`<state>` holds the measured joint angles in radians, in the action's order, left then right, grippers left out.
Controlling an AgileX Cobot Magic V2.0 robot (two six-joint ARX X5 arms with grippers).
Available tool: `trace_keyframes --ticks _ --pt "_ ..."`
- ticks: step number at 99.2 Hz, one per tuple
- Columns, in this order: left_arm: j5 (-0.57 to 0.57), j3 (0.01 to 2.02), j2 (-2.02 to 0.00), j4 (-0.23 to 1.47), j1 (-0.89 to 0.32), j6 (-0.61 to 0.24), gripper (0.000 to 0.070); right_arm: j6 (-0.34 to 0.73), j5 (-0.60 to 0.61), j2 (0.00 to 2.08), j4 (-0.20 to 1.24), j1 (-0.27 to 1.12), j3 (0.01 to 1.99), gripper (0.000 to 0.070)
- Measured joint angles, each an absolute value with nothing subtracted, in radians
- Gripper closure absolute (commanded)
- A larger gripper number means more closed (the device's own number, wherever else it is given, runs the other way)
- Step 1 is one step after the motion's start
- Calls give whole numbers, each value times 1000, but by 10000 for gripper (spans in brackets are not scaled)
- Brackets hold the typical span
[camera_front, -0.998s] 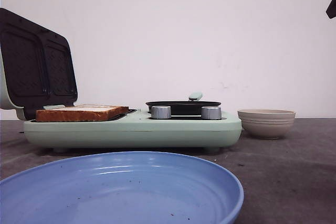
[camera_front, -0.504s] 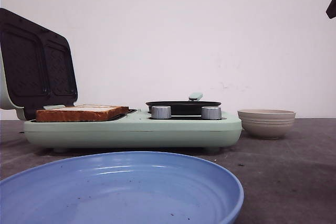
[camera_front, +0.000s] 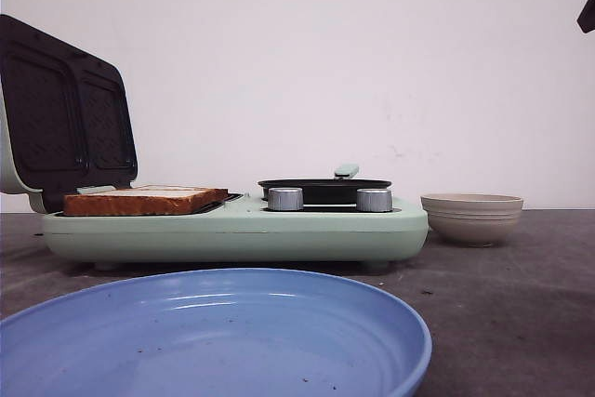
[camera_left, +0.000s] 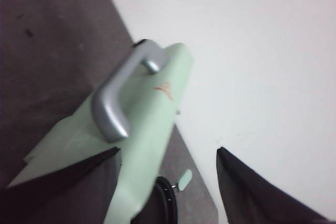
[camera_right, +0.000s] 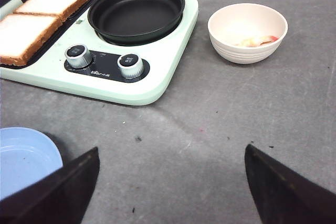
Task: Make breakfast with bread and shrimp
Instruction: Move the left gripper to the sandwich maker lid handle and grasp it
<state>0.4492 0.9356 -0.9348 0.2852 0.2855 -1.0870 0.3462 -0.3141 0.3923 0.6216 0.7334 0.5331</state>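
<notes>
The gray table [camera_right: 220, 129] carries a pale green breakfast maker [camera_front: 232, 225] with its dark ribbed lid [camera_front: 65, 109] raised. The blue plate [camera_front: 214, 337] sits nearest the camera, under the right gripper [camera_right: 170, 182] on its left-finger side. That gripper hangs above the table with its fingers spread wide, holding nothing. Ahead of it, two slices of bread [camera_right: 42, 17] lie side by side on the grill tray, next to the black pan [camera_right: 136, 11] and two silver knobs [camera_right: 105, 61]. The beige bowl [camera_right: 248, 32], ahead on its right-finger side, holds the pinkish shrimp [camera_right: 257, 41]. The left gripper [camera_left: 165, 182] hovers beside the lid's gray handle [camera_left: 123, 93], fingers wide apart and empty.
</notes>
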Motion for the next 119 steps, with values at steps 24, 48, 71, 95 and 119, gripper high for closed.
trace_keyframes --ticks 24,48,71,95,119 --pt "452 936 -1014 280 286 -1048 387 346 -314 392 620 734 533 160" --pt "470 936 -1089 272 286 -1027 388 346 -314 392 620 734 533 160" --pt "470 936 -1139 208 286 -1019 388 346 -315 392 620 734 533 160" --pt "489 936 -1171 138 286 -1021 388 346 -315 392 620 733 533 160" --pt "531 936 -1223 97 285 -1034 388 346 -317 392 620 733 533 160"
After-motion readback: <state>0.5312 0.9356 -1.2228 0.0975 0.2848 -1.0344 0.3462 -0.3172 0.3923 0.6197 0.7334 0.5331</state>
